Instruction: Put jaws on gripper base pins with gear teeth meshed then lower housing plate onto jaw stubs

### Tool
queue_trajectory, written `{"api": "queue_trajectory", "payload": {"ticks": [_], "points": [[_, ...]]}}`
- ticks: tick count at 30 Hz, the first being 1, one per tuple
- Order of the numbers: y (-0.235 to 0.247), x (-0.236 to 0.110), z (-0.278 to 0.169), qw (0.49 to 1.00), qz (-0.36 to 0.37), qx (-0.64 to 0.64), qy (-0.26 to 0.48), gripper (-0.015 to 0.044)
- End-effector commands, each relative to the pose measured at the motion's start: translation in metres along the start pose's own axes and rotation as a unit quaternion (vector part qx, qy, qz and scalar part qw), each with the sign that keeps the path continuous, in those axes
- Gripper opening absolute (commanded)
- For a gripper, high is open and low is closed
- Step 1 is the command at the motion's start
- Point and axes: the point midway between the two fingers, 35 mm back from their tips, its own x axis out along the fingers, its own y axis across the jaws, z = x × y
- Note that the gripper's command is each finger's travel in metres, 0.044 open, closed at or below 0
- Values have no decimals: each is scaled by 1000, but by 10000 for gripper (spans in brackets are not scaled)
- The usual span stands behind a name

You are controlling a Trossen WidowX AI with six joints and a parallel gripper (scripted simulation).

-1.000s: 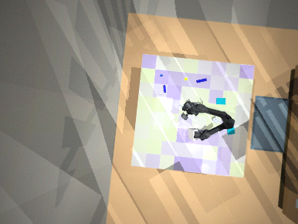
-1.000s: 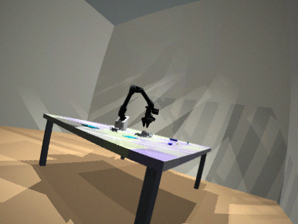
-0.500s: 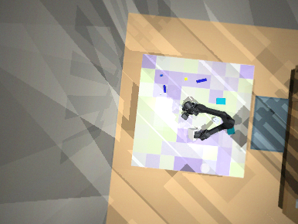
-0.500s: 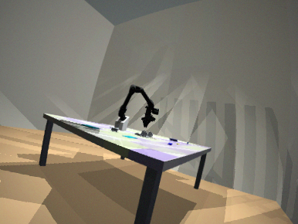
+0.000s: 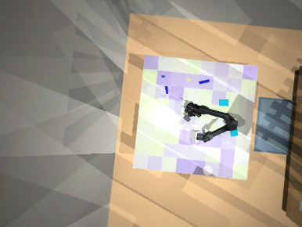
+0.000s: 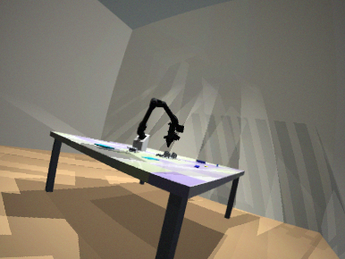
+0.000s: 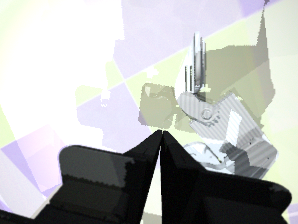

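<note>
My gripper (image 7: 161, 134) (image 6: 168, 146) is shut, its black fingertips together with nothing seen between them. It hangs above the grey parts. In the wrist view the gripper base (image 7: 243, 131), a ribbed grey block, lies right of the fingertips. A grey jaw (image 7: 198, 67) with gear teeth at its near end lies at the base's upper left corner. A second pale, curved part (image 7: 199, 148), seemingly the other jaw, lies below it, partly hidden by my right finger. Whether the teeth mesh or the pins are filled cannot be told. I cannot identify the housing plate for certain.
Cyan patches (image 5: 224, 102) (image 5: 234, 133) lie near the arm. Blue bars (image 5: 204, 81) (image 5: 167, 90) and a yellow block (image 5: 188, 80) lie toward the mat's far side in the top view. More small grey parts (image 6: 132, 149) lie near the arm's base.
</note>
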Motion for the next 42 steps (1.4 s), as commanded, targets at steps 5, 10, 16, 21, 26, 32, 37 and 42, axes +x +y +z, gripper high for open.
{"api": "queue_trajectory", "payload": {"ticks": [5,10,16,21,26,32,37,42], "points": [[0,0,1,1000,0,-3,0,53],[-11,-7,27,998,0,-69,-1,184],[-20,-13,48,993,-1,-122,-2,341],[-20,-10,48,993,-1,-122,-2,440],[-20,28,47,993,-2,-122,-2,440],[-20,29,48,993,-1,-122,-2,440],[-20,37,48,993,-2,-122,-2,440],[-20,45,48,993,-2,-122,-2,440]]}}
